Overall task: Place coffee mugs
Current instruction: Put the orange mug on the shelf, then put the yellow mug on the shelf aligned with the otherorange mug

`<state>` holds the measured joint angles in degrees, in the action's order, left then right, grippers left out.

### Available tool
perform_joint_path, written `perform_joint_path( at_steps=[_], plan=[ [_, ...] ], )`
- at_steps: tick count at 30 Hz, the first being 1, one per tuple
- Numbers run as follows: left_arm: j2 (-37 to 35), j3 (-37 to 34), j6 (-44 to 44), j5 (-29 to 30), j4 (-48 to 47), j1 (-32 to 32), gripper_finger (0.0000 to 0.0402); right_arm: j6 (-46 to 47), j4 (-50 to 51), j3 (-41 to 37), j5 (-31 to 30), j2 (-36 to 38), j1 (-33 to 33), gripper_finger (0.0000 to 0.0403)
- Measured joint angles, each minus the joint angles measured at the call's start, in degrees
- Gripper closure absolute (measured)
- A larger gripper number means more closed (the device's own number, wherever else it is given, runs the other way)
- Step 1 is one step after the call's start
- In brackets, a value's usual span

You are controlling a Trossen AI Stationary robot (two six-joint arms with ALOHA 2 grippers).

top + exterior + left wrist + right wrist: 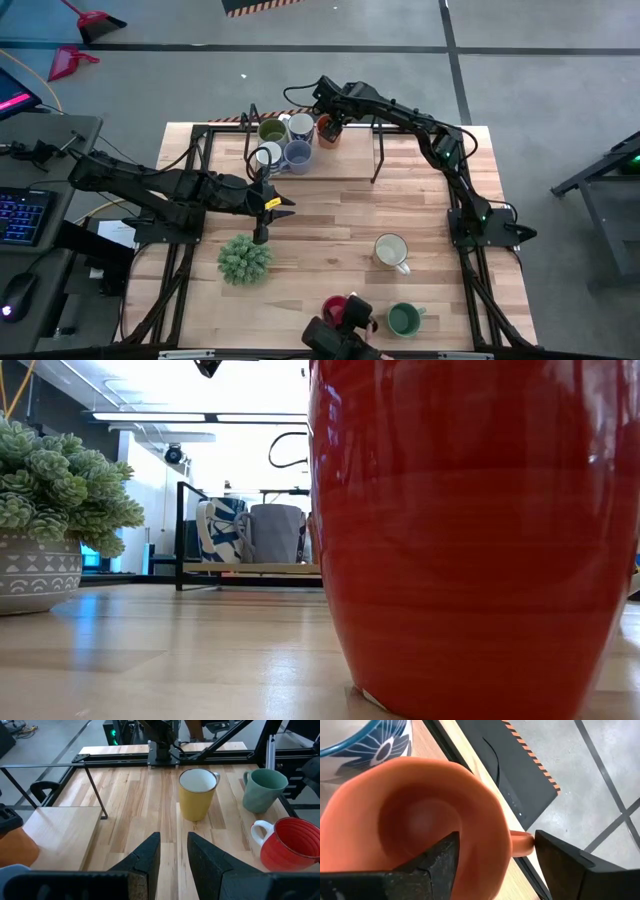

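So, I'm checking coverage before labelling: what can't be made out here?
- Low view: the glossy red ceramic mug fills the right side, hiding the table behind it.
- High view: the orange ceramic mug sits partly under the right gripper.
- Right wrist view: the blue-patterned white mug is cut off by the edge.

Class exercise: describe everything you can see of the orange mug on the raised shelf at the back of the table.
The orange mug is smooth and looks ceramic, with a round open mouth, an empty inside and a small loop handle. It stands upright at the right end of the row of mugs on the wooden shelf. The right gripper straddles its rim, one finger inside, the other outside by the handle. A blue-patterned white mug stands beside it.
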<state>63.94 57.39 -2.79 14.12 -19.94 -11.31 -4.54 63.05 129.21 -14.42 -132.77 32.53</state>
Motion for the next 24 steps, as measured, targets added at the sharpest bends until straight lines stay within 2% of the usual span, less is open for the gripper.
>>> perform_joint_path(
  at_steps=[10, 17, 24],
  plan=[
    [0.00, 0.00, 0.00, -0.01, -0.16, 0.00, 0.0316, -0.94, 3.61, 5.90, 1.04, 0.09, -0.50, 0.0172],
    [0.02, 0.00, 0.09, 0.01, -0.88, 0.01, 0.0316, 0.64, 10.00, 5.78, 1.43, 3.98, -1.21, 0.0172],
    [0.02, 0.00, 2.29, 0.19, -1.35, 0.02, 0.0316, -1.11, 11.54, 4.87, 3.33, 12.18, -5.93, 0.0171]
  ],
)
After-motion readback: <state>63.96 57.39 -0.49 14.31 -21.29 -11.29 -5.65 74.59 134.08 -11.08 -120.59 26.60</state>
